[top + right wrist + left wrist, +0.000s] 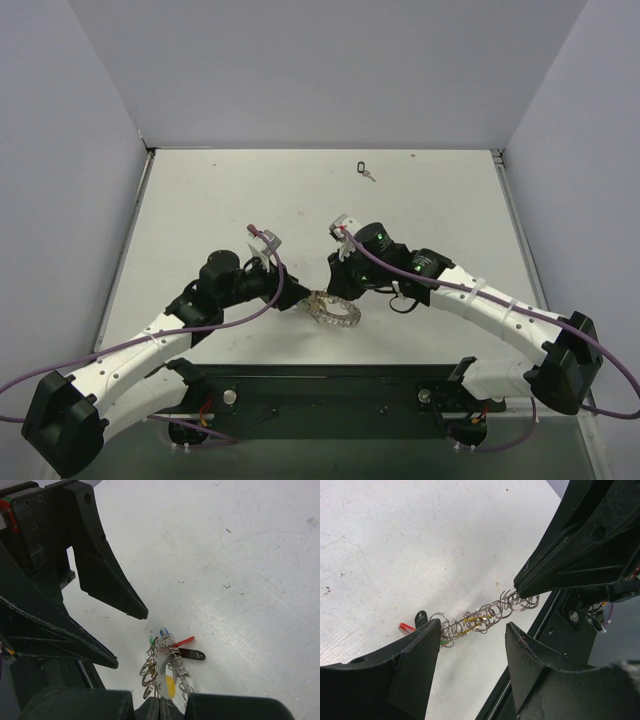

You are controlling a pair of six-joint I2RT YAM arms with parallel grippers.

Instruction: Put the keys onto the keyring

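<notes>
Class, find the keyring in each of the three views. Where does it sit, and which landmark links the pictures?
Top external: keyring just below centre.
Left wrist: mid-picture, seen edge-on, straddled by the open left gripper.
Right wrist: bottom centre.
Landmark: the right gripper, shut on one end of the keyring.

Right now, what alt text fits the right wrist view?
The right gripper is shut on the coiled keyring, red, black and yellow keys clustered on it. The open left gripper stands at upper left over the white table.
</notes>
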